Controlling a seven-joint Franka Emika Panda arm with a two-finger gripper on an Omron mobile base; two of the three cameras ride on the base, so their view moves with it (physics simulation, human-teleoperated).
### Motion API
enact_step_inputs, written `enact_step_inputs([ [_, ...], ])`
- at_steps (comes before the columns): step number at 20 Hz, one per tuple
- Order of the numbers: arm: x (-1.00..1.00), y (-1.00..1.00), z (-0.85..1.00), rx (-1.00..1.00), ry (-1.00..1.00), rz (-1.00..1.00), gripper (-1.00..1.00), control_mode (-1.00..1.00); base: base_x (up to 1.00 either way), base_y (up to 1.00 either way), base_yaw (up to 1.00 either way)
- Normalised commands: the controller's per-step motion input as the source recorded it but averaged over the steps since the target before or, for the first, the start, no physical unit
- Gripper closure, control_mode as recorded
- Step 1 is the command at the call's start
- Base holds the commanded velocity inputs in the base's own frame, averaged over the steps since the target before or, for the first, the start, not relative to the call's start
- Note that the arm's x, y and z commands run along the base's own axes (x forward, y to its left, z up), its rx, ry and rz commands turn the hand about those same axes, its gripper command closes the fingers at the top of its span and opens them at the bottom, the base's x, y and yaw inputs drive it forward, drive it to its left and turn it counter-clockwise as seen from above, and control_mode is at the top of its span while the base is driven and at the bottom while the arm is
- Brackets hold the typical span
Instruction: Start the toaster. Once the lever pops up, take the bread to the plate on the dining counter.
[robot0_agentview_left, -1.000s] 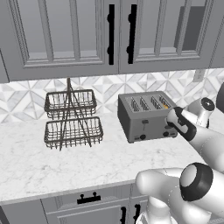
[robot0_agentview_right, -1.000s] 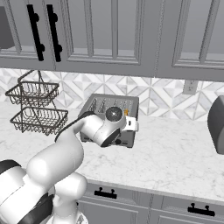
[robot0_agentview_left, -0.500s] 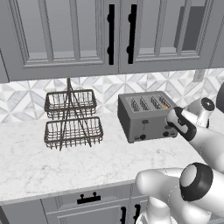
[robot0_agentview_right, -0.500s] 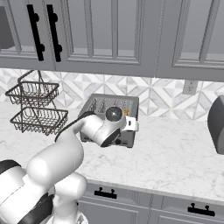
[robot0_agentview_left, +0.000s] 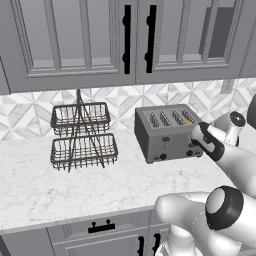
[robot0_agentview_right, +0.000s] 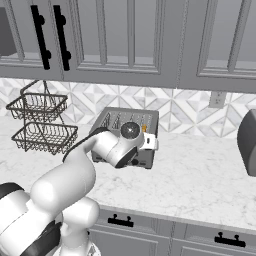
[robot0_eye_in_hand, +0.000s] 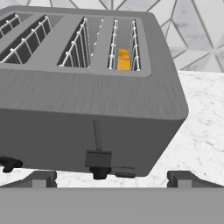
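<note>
Your tool hung spread wide just in front of the toaster, near its lever, with the bread down in the rightmost slot.

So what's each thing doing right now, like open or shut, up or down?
toaster: upright on the marble worktop, all four slots facing up.
lever: down at the bottom of its slit.
bread: sunk low in the end slot.
claw: open, holding nothing, its tips either side of the lever.
wire basket rack: standing beside the toaster, both baskets bare.
cabinet doors: shut.
</note>
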Motion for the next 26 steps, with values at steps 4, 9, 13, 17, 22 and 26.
enact_step_inputs([
  [4,0.0,0.0,0.0,0.0,0.0,0.0,-1.0,-1.0,0.0,0.0,0.0],
  [9,0.0,0.0,0.0,0.0,0.0,0.0,-1.0,-1.0,0.0,0.0,0.0],
  [13,0.0,0.0,0.0,0.0,0.0,0.0,-1.0,-1.0,0.0,0.0,0.0],
  [17,0.0,0.0,0.0,0.0,0.0,0.0,-1.0,-1.0,0.0,0.0,0.0],
  [22,0.0,0.0,0.0,0.0,0.0,0.0,-1.0,-1.0,0.0,0.0,0.0],
  [26,0.0,0.0,0.0,0.0,0.0,0.0,-1.0,-1.0,0.0,0.0,0.0],
])
